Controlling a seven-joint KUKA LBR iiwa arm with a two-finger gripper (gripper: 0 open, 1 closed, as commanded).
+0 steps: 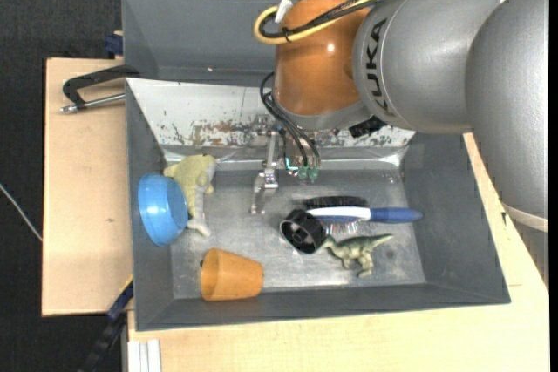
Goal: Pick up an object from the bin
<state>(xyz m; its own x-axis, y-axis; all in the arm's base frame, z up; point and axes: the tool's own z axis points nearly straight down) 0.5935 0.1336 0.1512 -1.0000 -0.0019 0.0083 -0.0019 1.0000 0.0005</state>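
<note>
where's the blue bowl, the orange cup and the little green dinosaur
blue bowl (pixel 159 211): camera view, on the middle of its blue surface
orange cup (pixel 234 274): camera view, on its side wall
little green dinosaur (pixel 356 251): camera view, on its body

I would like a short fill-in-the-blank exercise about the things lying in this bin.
1. The cup near the front wall of the bin is ___.
2. This cup lies on its ___.
3. The pale dinosaur stands beside the blue ___.
Missing words: orange; side; bowl.
</note>
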